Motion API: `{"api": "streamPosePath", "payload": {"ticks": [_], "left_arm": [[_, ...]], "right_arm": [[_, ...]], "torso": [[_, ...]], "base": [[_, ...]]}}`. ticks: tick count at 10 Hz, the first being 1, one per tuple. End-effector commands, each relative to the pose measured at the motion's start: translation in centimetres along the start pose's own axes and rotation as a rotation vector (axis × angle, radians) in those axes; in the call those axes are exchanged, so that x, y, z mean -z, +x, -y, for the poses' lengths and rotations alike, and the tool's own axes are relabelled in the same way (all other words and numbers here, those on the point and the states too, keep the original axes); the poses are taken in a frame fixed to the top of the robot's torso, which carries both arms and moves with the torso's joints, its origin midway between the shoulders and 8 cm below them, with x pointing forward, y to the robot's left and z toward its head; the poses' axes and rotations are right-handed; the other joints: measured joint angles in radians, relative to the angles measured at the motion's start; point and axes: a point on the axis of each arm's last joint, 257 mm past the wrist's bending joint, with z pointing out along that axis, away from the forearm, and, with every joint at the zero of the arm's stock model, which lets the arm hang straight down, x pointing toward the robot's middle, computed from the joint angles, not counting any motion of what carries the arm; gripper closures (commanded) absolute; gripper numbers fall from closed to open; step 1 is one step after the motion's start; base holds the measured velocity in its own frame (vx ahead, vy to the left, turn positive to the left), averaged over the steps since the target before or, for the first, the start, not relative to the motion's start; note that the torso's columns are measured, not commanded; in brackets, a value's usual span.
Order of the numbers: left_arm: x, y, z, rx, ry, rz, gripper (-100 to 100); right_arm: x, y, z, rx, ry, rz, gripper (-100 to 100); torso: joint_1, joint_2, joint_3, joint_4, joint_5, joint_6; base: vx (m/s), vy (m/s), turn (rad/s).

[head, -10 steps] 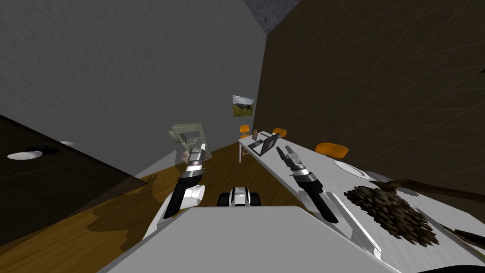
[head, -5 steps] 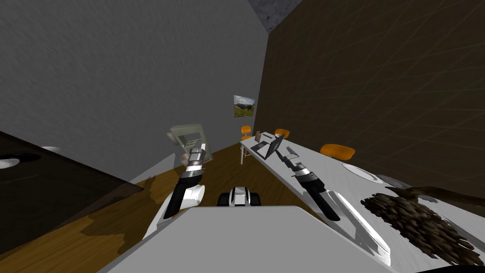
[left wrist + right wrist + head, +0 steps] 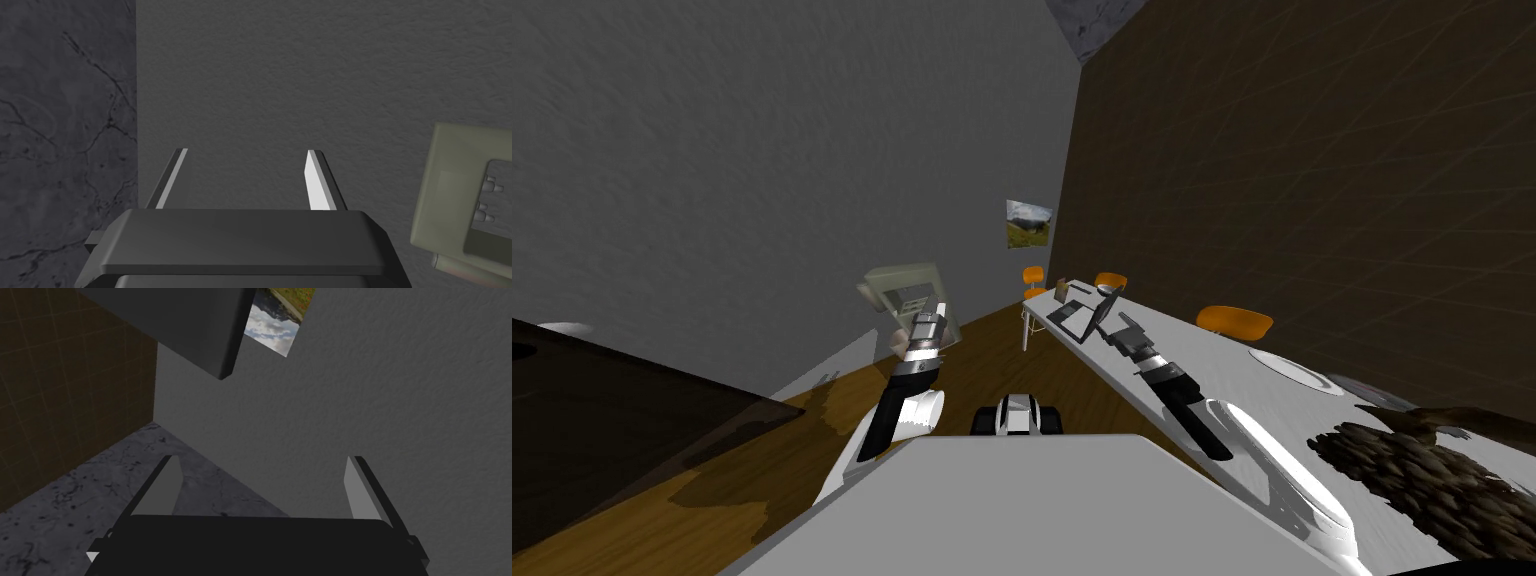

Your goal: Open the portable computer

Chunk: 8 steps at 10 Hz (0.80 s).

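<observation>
Found left gripper (image 3: 927, 325) raised over the floor, spread wide, empty. Found laptop (image 3: 1077, 318) at far end of long white table (image 3: 1212, 350), lid seemingly part-raised. Found right gripper (image 3: 1124, 326) near it, spread wide, gripping nothing. Judged: approach well advanced; contact and lifting of lid outstanding.

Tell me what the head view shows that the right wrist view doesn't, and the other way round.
Head view, not the wrist: the white table carrying the part-open laptop and a plate, orange chairs beside it, and my left gripper.
Right wrist view, not the head: two open fingers seen from close, and a dark slab just ahead of them, probably the laptop's lid.
Both: the right gripper, the wall picture and the brown wall.
</observation>
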Motion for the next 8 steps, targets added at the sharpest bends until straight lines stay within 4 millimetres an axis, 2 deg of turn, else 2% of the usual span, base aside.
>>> {"api": "streamPosePath", "payload": {"ticks": [1, 8], "left_arm": [[0.0, 0.0, 0.0, 0.000, 0.000, 0.000, 0], [0.0, 0.0, 0.0, 0.000, 0.000, 0.000, 0]], "right_arm": [[0.1, 1.8, 1.2, 0.160, -0.016, -0.067, -100], [0.6, 5.4, 4.8, 0.546, -0.061, -0.209, -100]], "torso": [[0.001, 0.000, 0.000, 0.000, 0.000, 0.000], [0.000, 0.001, 0.001, 0.000, 0.000, 0.000]], "base": [[0.099, 0.072, -0.038], [0.081, 0.061, -0.036]]}}
